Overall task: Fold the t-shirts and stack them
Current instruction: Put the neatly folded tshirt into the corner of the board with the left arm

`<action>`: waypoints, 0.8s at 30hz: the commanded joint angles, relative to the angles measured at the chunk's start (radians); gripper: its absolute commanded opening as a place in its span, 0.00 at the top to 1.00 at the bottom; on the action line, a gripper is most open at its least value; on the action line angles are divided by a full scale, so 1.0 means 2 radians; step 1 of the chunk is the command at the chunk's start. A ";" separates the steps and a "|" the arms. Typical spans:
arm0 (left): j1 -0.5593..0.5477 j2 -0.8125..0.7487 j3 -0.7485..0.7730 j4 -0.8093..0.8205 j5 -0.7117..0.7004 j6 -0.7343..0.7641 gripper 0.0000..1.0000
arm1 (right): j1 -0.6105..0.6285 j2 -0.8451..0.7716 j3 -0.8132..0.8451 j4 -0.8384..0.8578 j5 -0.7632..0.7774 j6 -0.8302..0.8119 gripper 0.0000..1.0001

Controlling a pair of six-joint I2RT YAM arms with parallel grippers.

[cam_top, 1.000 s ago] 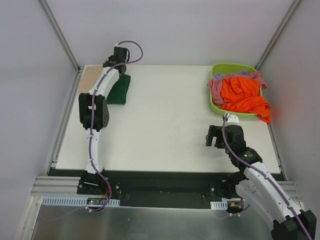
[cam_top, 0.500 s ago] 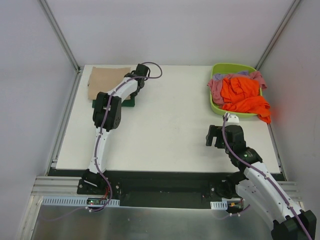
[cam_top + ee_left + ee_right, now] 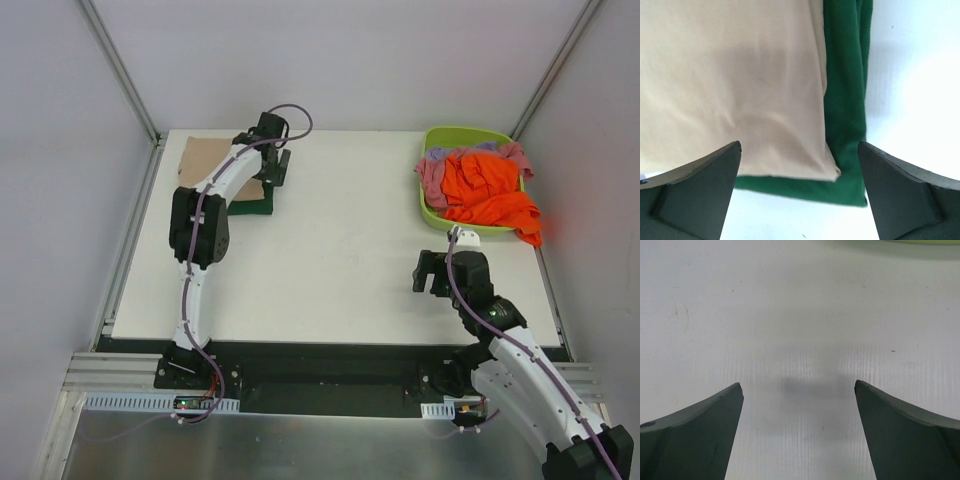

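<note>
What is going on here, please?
Two robot arms are folding and stacking t-shirts. A folded beige shirt lies on a folded dark green shirt at the far left of the table, and the open left gripper hovers over them, holding nothing. The open right gripper hangs over bare table. The other shirts, orange on top, lie crumpled in the lime-green basket.

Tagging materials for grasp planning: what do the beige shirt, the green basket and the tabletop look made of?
Beige shirt: soft matte cloth, shallow wrinkles. Green basket: probably smooth moulded plastic, rigid even rim. Tabletop: matte white board, faintly ribbed, perhaps corrugated plastic.
</note>
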 commanded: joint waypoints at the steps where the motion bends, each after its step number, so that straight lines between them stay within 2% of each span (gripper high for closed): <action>1: 0.002 -0.104 -0.031 -0.017 0.014 -0.093 0.01 | -0.002 -0.017 0.009 0.003 0.009 0.006 0.04; 5: 0.020 -0.152 -0.101 -0.004 0.087 -0.155 0.01 | -0.002 -0.028 0.004 0.003 0.009 0.008 0.04; 7: 0.028 -0.156 -0.132 0.009 0.094 -0.172 0.01 | -0.002 -0.030 0.004 0.003 0.008 0.007 0.04; 12: 0.065 -0.125 -0.156 0.051 0.176 -0.210 0.01 | -0.003 -0.026 0.005 0.003 0.008 0.008 0.04; 16: 0.097 -0.099 -0.171 0.098 0.265 -0.210 0.01 | -0.002 -0.022 0.007 0.003 0.008 0.008 0.04; 24: 0.160 -0.049 -0.156 0.102 0.291 -0.222 0.01 | -0.002 -0.009 0.011 0.003 0.007 0.007 0.04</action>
